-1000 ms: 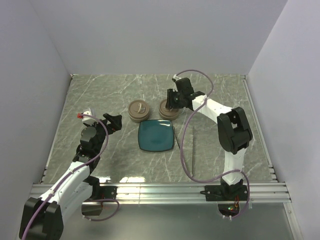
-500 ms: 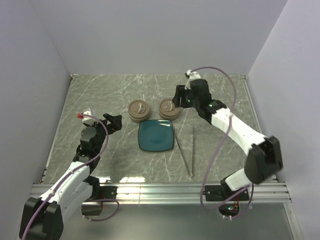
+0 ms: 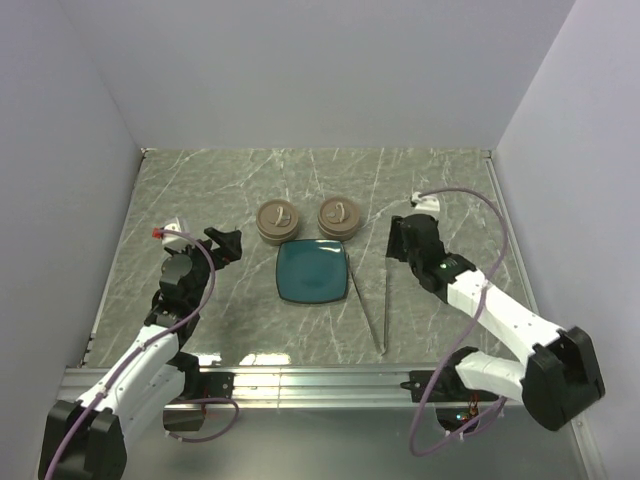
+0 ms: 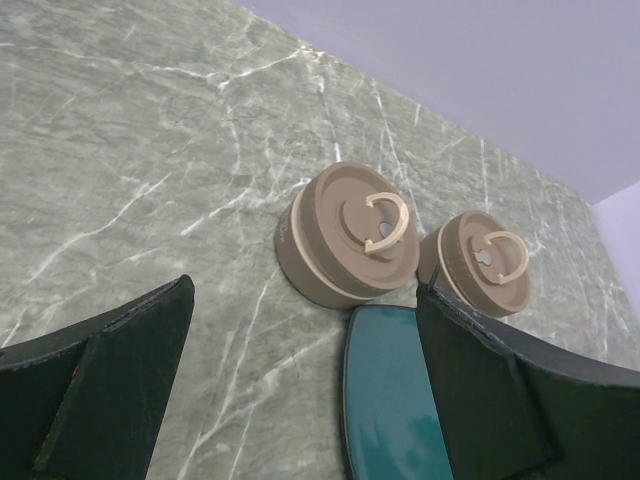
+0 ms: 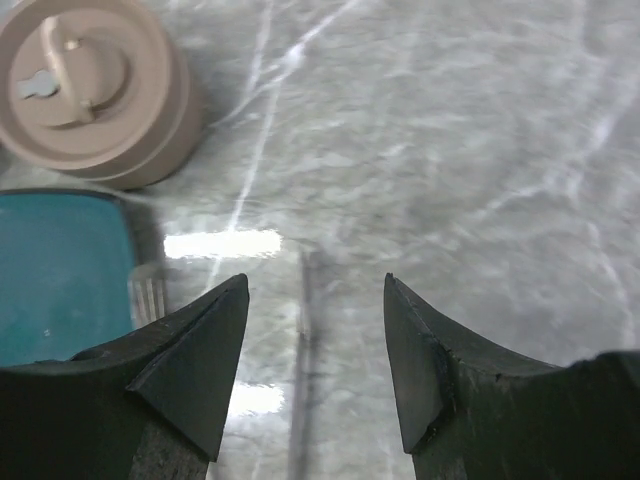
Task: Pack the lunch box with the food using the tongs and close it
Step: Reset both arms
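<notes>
The silvery tongs [image 3: 385,300] lie on the marble table, right of the empty teal plate [image 3: 312,271], their arms spread toward the back. My right gripper [image 3: 396,240] hovers open over the far end of one tong arm [image 5: 305,350], which shows blurred between its fingers. Two round tan lunch box containers [image 3: 278,221] [image 3: 340,218] stand lidded behind the plate. My left gripper [image 3: 228,243] is open and empty, left of the plate. The food is out of view.
The left wrist view shows both tan containers [image 4: 350,235] [image 4: 485,262] and the plate's edge [image 4: 390,400] ahead of my left gripper [image 4: 305,290]. My right gripper [image 5: 315,280] sees one container [image 5: 90,90] and the plate corner [image 5: 55,270]. Walls enclose the table.
My right arm has left the right container's lid and swung back to the right, ending over the tongs, with its jaws opened wider. The left arm has barely moved.
</notes>
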